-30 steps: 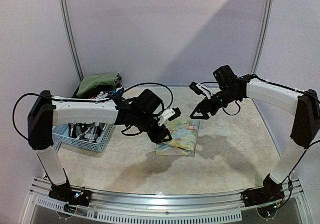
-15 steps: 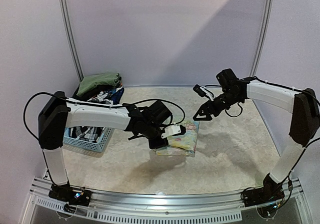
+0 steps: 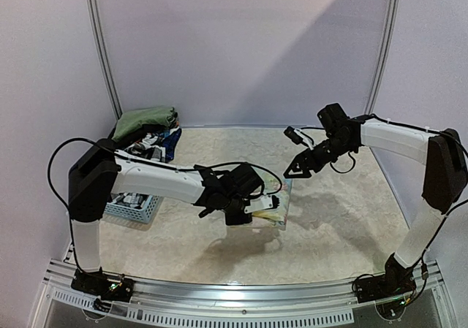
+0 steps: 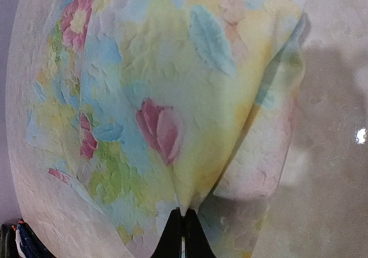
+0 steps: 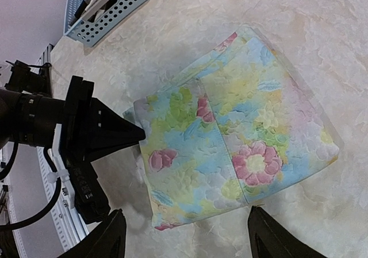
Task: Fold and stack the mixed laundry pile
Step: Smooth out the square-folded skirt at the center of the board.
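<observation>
A folded pale yellow-green floral cloth [image 3: 281, 196] lies mid-table. My left gripper [image 3: 247, 215] is low at its near-left corner. In the left wrist view that gripper [image 4: 184, 230] is shut on the cloth [image 4: 172, 97], whose edge rises to a peak at the tips. The right wrist view shows the cloth [image 5: 236, 137] flat, with the left gripper [image 5: 137, 134] at its corner. My right gripper [image 3: 292, 171] hovers open above the cloth's far side; in its own view the gripper [image 5: 185, 212] holds nothing. More laundry sits far left: an olive-green piece [image 3: 145, 120] above a dark blue piece [image 3: 167, 139].
A light blue perforated basket [image 3: 137, 210] stands at the left with black-and-white checked fabric inside, partly hidden behind the left arm; it also shows as the basket [image 5: 106, 14] in the right wrist view. A metal rail [image 3: 241, 299] runs along the near table edge.
The left arm reached down to the cloth's near-left corner, and its jaws went from open to shut on the cloth. The right arm barely moved.
</observation>
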Controlling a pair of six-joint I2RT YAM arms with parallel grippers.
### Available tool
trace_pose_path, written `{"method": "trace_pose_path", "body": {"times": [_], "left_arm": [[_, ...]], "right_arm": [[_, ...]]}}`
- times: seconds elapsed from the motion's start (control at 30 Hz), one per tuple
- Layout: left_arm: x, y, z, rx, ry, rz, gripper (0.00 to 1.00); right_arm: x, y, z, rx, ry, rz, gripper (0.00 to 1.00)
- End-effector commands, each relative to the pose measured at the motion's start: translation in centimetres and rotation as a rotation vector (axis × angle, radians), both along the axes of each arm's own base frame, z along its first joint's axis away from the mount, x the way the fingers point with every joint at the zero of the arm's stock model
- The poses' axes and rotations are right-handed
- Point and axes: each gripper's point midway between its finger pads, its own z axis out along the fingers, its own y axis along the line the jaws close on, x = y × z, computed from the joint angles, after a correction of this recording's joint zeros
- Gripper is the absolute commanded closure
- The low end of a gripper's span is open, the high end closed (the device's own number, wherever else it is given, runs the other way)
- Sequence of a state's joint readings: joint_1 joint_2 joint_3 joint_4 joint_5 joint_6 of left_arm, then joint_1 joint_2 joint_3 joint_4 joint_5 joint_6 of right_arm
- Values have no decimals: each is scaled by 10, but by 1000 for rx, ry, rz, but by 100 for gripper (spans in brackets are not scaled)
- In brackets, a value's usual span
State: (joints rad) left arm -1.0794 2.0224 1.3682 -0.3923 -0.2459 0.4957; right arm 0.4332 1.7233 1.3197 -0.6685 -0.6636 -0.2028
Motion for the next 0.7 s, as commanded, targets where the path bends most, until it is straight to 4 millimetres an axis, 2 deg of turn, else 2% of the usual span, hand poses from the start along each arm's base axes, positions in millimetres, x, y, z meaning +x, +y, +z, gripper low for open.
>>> {"method": "trace_pose_path", "body": {"times": [0.0, 0.13, 0.27, 0.5, 0.67], "left_arm": [[6, -13, 16, -26, -74, 13, 100], [-5, -16, 43, -51, -90, 4, 100], [-21, -12, 54, -23, -85, -12, 100], [-41, 8, 34, 66, -44, 15, 100], [-30, 6, 12, 96, -71, 55, 100]], "right_arm": [[-1, -4, -11, -9, 35, -8, 27], [-2, -9, -12, -15, 33, -12, 27], [-4, -11, -16, -21, 43, -8, 27], [-2, -7, -19, -14, 61, 6, 27], [0, -2, -30, -6, 112, 18, 28]]}}
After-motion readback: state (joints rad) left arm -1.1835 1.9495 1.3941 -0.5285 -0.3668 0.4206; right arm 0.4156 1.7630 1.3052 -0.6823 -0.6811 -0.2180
